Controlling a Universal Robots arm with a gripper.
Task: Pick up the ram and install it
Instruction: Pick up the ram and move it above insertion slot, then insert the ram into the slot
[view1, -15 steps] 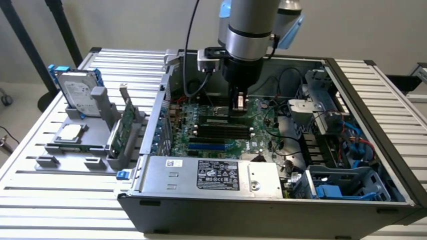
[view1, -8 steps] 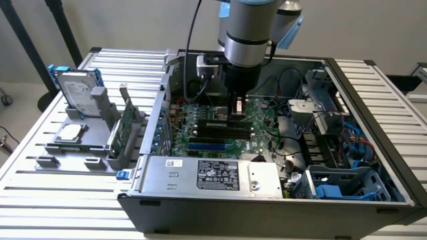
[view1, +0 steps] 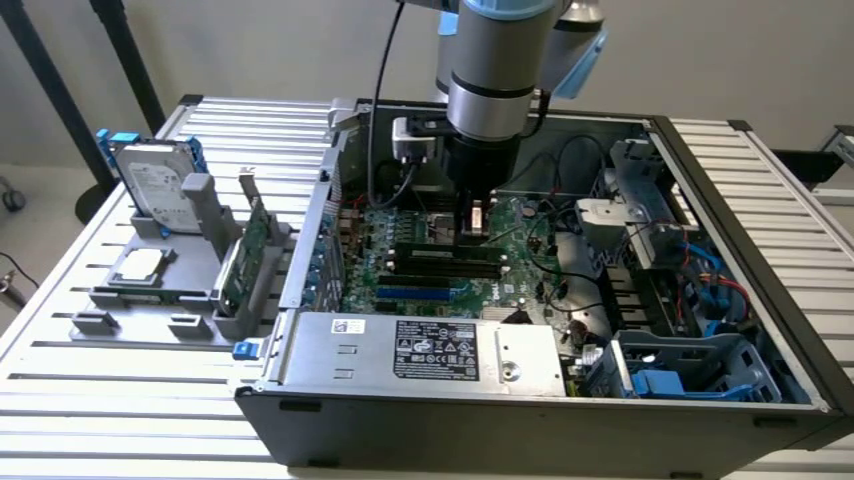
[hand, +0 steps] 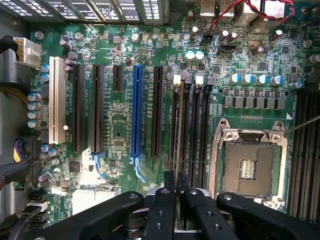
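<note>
While I'm hanging the arm down inside the open PC case (view1: 534, 420), the pincer (hand: 176, 192) is sitting right over the bank of memory slots (hand: 192, 130) beside the empty CPU socket (hand: 247, 167). From the wrist view the fingers (hand: 163, 210) are looking pressed nearly together, clamped on a thin edge-on strip that I'm reading as the ram (hand: 177, 155). It's running straight out from between the fingertips, its long axis lined up with the slots, so the stick and its slot are pointing the same way. Whether it's touching the slot or floating just above, I can't tell from either camera.

In the exterior view the pincer (view1: 473, 222) is hovering low over the motherboard (view1: 441, 270), just behind the dark slot rows. Off to the exterior view's left, the holder on the bench (view1: 134, 400) is carrying the hard drive (view1: 150, 185) and the wider green card (view1: 238, 268), well apart from the arm.
</note>
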